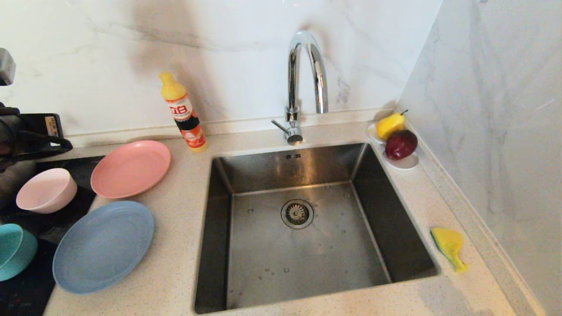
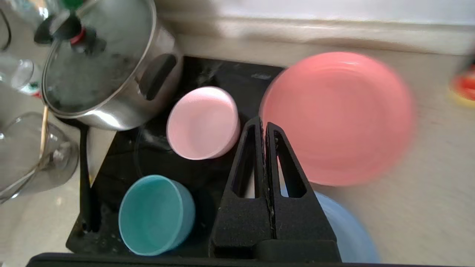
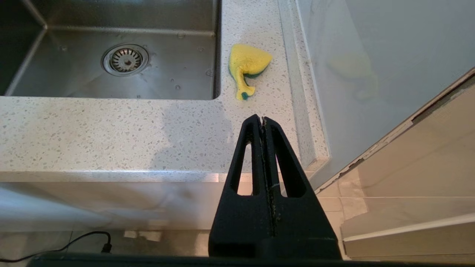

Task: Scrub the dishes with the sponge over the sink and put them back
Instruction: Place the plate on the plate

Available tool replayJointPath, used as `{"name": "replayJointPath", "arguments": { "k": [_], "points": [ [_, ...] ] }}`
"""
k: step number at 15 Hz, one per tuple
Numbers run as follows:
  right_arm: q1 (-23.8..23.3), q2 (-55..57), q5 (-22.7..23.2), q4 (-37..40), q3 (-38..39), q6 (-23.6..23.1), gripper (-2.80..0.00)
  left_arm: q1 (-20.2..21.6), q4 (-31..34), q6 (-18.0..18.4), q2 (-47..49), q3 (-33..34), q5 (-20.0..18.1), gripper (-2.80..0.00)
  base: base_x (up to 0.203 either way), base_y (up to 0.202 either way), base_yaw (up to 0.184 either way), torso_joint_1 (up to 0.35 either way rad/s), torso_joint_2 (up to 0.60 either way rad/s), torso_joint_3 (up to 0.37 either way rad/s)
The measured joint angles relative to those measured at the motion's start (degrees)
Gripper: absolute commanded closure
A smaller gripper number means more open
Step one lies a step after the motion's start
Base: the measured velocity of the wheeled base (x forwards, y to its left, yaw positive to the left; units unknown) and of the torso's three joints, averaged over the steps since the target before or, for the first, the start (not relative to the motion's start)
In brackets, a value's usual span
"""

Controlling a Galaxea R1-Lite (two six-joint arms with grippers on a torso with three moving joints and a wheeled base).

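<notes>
1. White marble-look wall [image 1: 228,39] runs behind the counter, faintly veined.
2. A second marble wall [image 1: 496,109] closes the right side, meeting it in a corner.
3. Speckled pale countertop [image 1: 184,228] spreads in front, with a raised lip at the walls.
4. Black hob [image 2: 207,78] is set into it on the left.
5. Beige floor tiles [image 3: 371,211] show below the counter edge.
6. A black cable [image 3: 74,241] trails across the floor.

Left end effector [image 2: 264,124], right end effector [image 3: 261,119]: matte black, tapered triangular fingers with slot cutouts.
</notes>
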Motion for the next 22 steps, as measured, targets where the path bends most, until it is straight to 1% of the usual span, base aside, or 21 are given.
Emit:
{"name": "replayJointPath", "arguments": {
  "k": [1,2,3,4,6,8,10,11,12,14,16,19,22],
  "points": [
    [0.0,0.0,0.0,0.0,0.0,0.0,0.00,2.2,0.8,0.0,1.6,-1.0,-2.5,0.00,0.000,0.000,0.000,0.000,0.00,0.000],
    [0.0,0.0,0.0,0.0,0.0,0.0,0.00,4.1,2.8,-0.2,2.9,-1.9,-5.8,0.00,0.000,0.000,0.000,0.000,0.00,0.000],
    [0.0,0.0,0.0,0.0,0.0,0.0,0.00,6.3,6.3,-0.8,4.1,-3.0,-9.6,0.00,0.000,0.000,0.000,0.000,0.00,0.000],
    [0.0,0.0,0.0,0.0,0.0,0.0,0.00,8.3,9.8,-2.1,5.4,-4.6,-12.8,0.00,0.000,0.000,0.000,0.000,0.00,0.000],
    [0.0,0.0,0.0,0.0,0.0,0.0,0.00,12.8,17.0,-6.3,8.6,-8.5,-18.4,0.00,0.000,0.000,0.000,0.000,0.00,0.000],
    [0.0,0.0,0.0,0.0,0.0,0.0,0.00,17.2,23.2,-9.6,12.0,-12.2,-24.1,0.00,0.000,0.000,0.000,0.000,0.00,0.000],
    [0.0,0.0,0.0,0.0,0.0,0.0,0.00,20.4,27.6,-12.3,15.3,-14.5,-28.9,0.00,0.000,0.000,0.000,0.000,0.00,0.000],
    [0.0,0.0,0.0,0.0,0.0,0.0,0.00,21.1,28.3,-13.2,16.6,-14.7,-30.3,0.00,0.000,0.000,0.000,0.000,0.00,0.000],
    [0.0,0.0,0.0,0.0,0.0,0.0,0.00,21.6,28.4,-14.4,17.6,-14.8,-31.2,-2.80,0.000,0.000,0.000,0.000,0.00,0.000],
    [0.0,0.0,0.0,0.0,0.0,0.0,0.00,21.9,28.5,-15.8,19.4,-14.6,-33.2,-2.80,0.000,0.000,0.000,0.000,0.00,0.000],
    [0.0,0.0,0.0,0.0,0.0,0.0,0.00,21.9,28.3,-16.7,20.6,-13.5,-34.4,-2.80,0.000,0.000,0.000,0.000,0.00,0.000],
    [0.0,0.0,0.0,0.0,0.0,0.0,0.00,22.0,27.8,-17.9,21.8,-12.3,-34.6,-2.80,0.000,0.000,0.000,0.000,0.00,0.000],
    [0.0,0.0,0.0,0.0,0.0,0.0,0.00,22.0,26.5,-20.9,23.5,-12.4,-34.9,-2.80,0.000,0.000,0.000,0.000,0.00,0.000]
  ]
}}
